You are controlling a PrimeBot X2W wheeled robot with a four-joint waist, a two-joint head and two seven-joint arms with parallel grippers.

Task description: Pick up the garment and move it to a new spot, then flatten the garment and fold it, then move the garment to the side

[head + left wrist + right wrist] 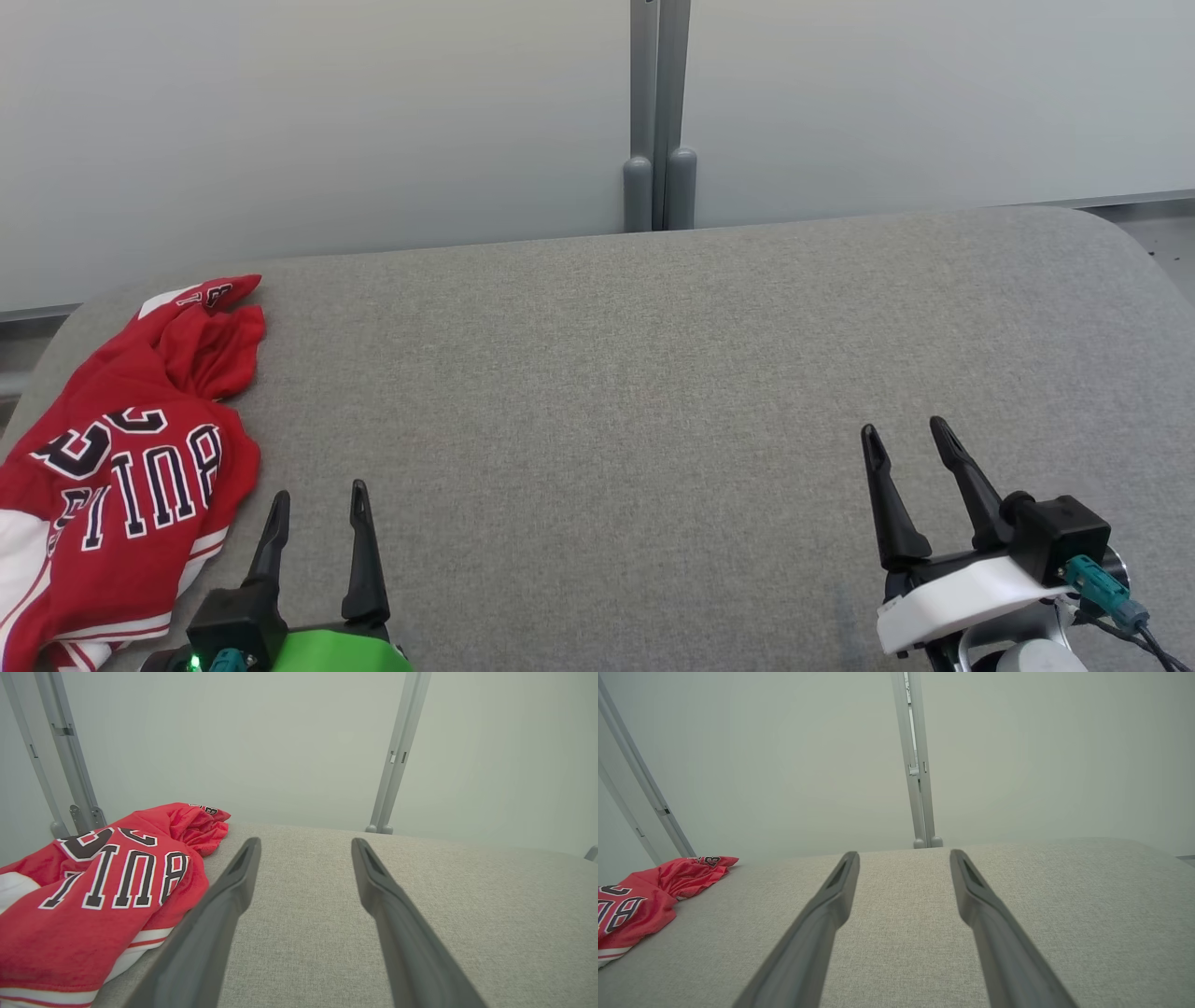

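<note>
Pickup not begun: left pincer [318, 492] and right pincer [905, 427] both gape empty; red shirt [131, 467] lies crumpled just outboard of my left one, so I'd reach there

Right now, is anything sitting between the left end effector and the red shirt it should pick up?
Nothing visible does. The red shirt lies crumpled at the left edge of the grey table, right beside the open left end effector, with only bare table between them.

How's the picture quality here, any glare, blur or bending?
Head view: soft, even light on the table, no glare. Left wrist view: post leans from wide-angle bend, jersey sharp, fingers soft up close. Right wrist view: left post leans too.
</note>
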